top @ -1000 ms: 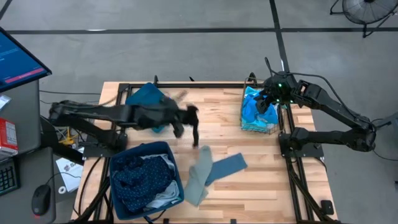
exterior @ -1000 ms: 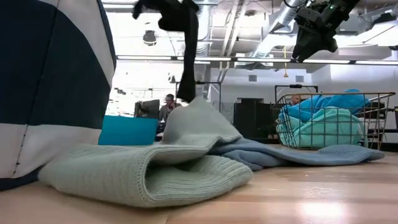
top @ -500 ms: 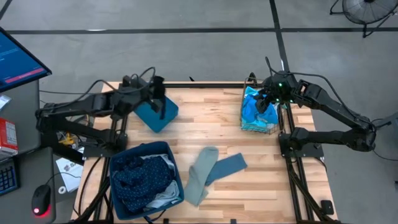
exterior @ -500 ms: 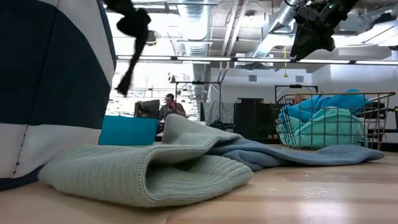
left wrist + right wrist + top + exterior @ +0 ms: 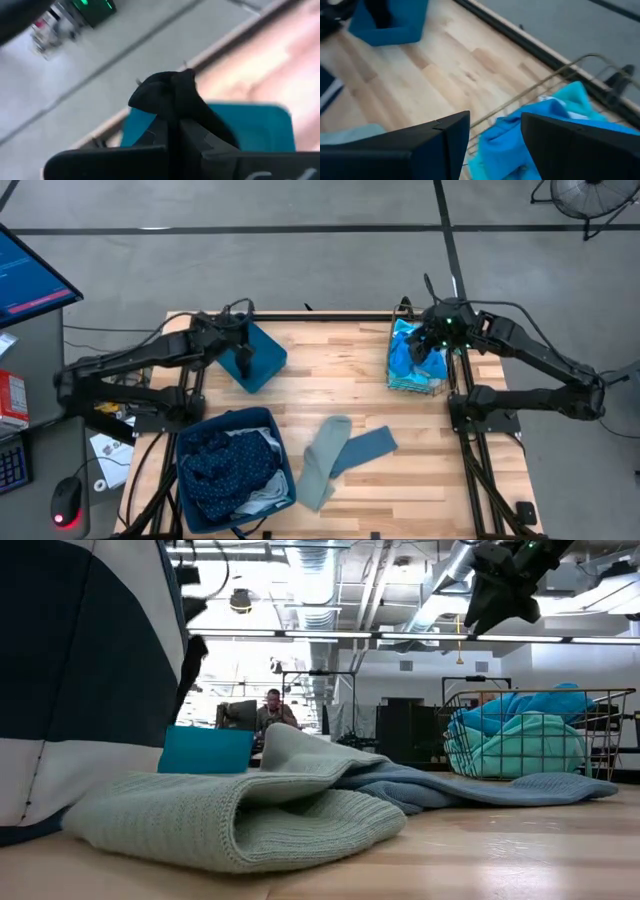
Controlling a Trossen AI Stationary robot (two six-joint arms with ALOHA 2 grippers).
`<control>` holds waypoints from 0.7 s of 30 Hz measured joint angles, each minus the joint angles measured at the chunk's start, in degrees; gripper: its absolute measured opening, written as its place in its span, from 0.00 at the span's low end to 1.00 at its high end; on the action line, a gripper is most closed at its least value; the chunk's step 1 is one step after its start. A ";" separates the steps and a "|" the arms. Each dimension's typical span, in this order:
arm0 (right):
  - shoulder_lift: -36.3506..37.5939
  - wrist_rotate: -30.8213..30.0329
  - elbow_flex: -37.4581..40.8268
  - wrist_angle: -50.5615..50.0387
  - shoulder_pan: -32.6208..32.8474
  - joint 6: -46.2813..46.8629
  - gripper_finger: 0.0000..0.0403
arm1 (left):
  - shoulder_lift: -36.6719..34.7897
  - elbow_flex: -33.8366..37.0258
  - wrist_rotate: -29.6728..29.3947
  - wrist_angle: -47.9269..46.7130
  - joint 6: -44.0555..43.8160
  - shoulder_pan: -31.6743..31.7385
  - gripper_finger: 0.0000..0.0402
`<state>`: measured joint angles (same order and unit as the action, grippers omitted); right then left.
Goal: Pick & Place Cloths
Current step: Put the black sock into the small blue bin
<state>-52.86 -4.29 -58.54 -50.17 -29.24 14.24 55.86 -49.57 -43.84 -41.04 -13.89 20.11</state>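
Observation:
My left gripper [image 5: 243, 348] hovers over a teal-blue bin [image 5: 262, 358] at the far left of the table, shut on a black cloth [image 5: 169, 97]. The cloth also shows in the low view, hanging beside the big near bin [image 5: 190, 665]. A grey-green cloth [image 5: 322, 457] lies folded on the table's near middle, over one end of a pale grey-blue cloth [image 5: 366, 447]. My right gripper [image 5: 495, 145] is open above the wire basket [image 5: 432, 387], which holds turquoise and bright blue cloths [image 5: 408, 358]. Navy dotted cloths [image 5: 225, 465] fill the dark-blue bin. My left gripper pinches the black cloth between its two fingers, with a bunched end [image 5: 165, 90] sticking out past the fingertips. The cloth is lifted clear of the table and hangs slack below the fingers [image 5: 190, 665], over the teal-blue bin.
A dark-blue bin [image 5: 280, 442] stands at the near left corner and fills the left of the low view [image 5: 80, 680]. Bare wood lies between the teal-blue bin and the basket. A person sits in the room beyond the table [image 5: 272, 710].
My left gripper has carried the black cloth from above the table's middle toward the far left edge, and now holds it over the teal-blue bin. The cloth has swung along, hanging below the fingers. The cloths on the table have stayed in place.

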 joint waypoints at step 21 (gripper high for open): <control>-24.37 4.37 10.93 18.43 37.51 0.16 0.59 | 0.00 13.19 26.56 1.58 1.15 8.64 0.08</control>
<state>-77.23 0.08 -47.62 -31.74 8.27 14.40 55.86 -36.38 -17.28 -39.46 -12.74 28.75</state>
